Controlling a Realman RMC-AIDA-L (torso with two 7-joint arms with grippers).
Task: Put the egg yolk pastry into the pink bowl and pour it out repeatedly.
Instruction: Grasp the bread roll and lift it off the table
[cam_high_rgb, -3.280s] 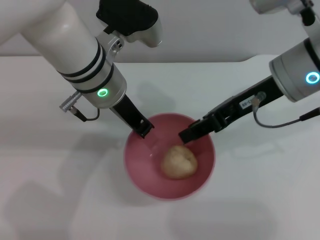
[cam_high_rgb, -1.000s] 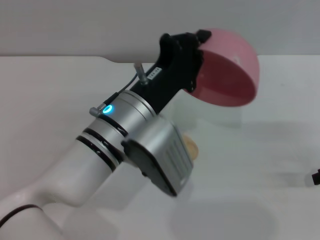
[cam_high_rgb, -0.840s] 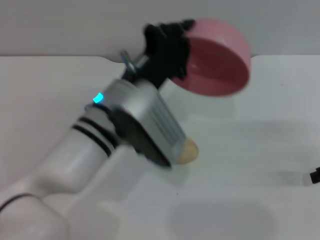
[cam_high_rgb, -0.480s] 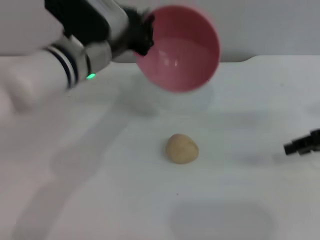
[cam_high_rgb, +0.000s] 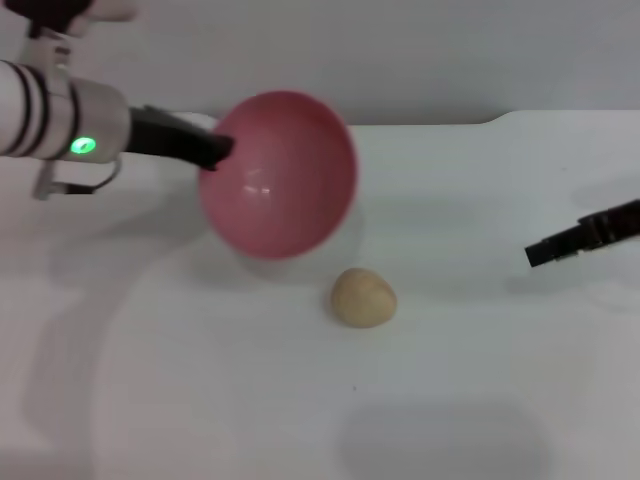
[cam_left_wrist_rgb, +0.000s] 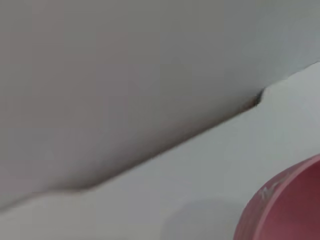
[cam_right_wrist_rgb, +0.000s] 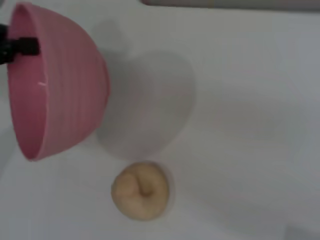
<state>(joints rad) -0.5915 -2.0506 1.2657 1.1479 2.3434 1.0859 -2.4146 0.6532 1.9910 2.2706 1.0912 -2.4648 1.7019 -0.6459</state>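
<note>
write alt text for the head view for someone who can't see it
The left gripper holds an empty pink bowl by its rim, tipped on its side above a white table. An egg yolk pastry lies on the table just beside it, and the right gripper hangs off to the right.

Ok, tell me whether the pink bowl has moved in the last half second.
Yes. The pink bowl, gripped by the left gripper, has swung left and down, closer to the egg yolk pastry lying on the table.

White table, egg yolk pastry directly on it near the middle.
</note>
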